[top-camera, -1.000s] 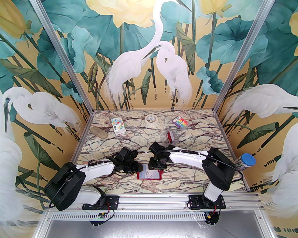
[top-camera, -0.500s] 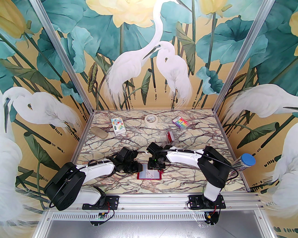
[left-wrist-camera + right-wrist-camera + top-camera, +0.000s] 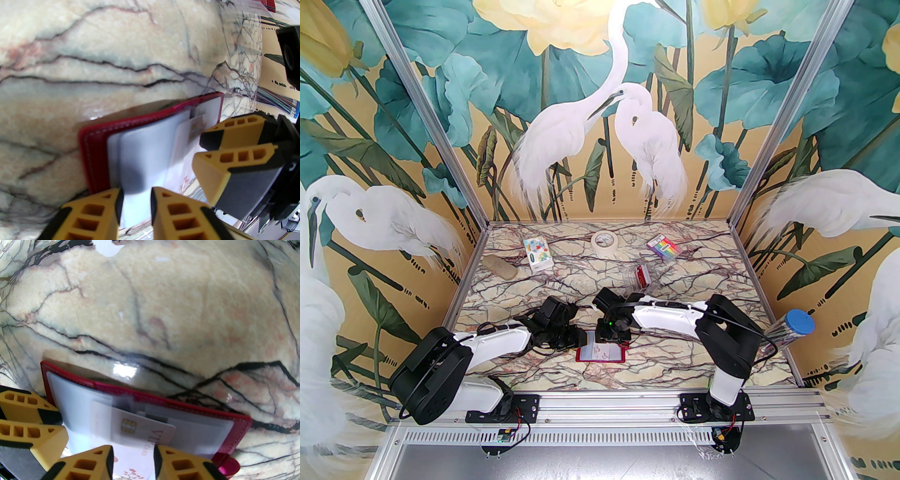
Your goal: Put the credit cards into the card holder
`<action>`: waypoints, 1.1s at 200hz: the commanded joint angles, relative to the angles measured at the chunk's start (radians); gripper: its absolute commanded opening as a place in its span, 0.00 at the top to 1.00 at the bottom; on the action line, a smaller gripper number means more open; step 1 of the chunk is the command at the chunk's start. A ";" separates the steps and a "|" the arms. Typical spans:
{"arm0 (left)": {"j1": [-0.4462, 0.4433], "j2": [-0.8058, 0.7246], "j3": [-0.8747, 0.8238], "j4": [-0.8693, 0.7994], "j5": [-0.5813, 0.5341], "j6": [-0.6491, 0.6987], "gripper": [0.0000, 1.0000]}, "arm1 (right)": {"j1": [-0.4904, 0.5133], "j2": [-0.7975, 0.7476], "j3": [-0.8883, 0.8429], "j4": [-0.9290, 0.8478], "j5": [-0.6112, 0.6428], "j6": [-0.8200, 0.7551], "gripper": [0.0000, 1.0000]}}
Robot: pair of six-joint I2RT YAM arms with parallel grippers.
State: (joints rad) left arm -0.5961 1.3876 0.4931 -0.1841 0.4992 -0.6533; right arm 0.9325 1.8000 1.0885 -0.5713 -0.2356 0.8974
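Observation:
The dark red card holder (image 3: 600,361) lies open on the marble near the front edge, between both grippers. In the left wrist view its red cover (image 3: 93,150) and clear sleeves show, and my left gripper (image 3: 135,199) is open over a sleeve at the holder's left edge. My right gripper (image 3: 133,455) is partly open over a pale credit card (image 3: 143,431) with a gold chip. The card's front end sits inside a clear pocket of the holder (image 3: 187,406). From the top, the left gripper (image 3: 580,338) and right gripper (image 3: 613,337) hang over the holder's far edge.
A clear plastic box (image 3: 641,276) with red contents stands behind the right gripper. Along the back lie a rainbow-striped packet (image 3: 662,247), a tape roll (image 3: 604,241), a white printed box (image 3: 538,253) and a tan lump (image 3: 499,267). A blue-capped tube (image 3: 792,328) rests at the right wall.
The right arm has shifted slightly left, carrying its gripper further over the holder. The left arm has stayed in place.

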 commanded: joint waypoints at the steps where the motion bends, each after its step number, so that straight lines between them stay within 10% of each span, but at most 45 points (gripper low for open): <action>1: -0.008 0.036 -0.021 -0.069 -0.082 0.024 0.72 | 0.012 0.026 0.024 0.010 -0.008 0.004 0.66; 220: -0.008 0.038 -0.025 -0.063 -0.082 0.021 0.72 | 0.020 -0.001 0.004 -0.041 0.043 0.007 0.64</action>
State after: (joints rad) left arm -0.5961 1.3876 0.4931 -0.1841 0.4992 -0.6529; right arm 0.9436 1.7748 1.1042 -0.6025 -0.2016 0.8944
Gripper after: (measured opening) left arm 0.277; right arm 0.359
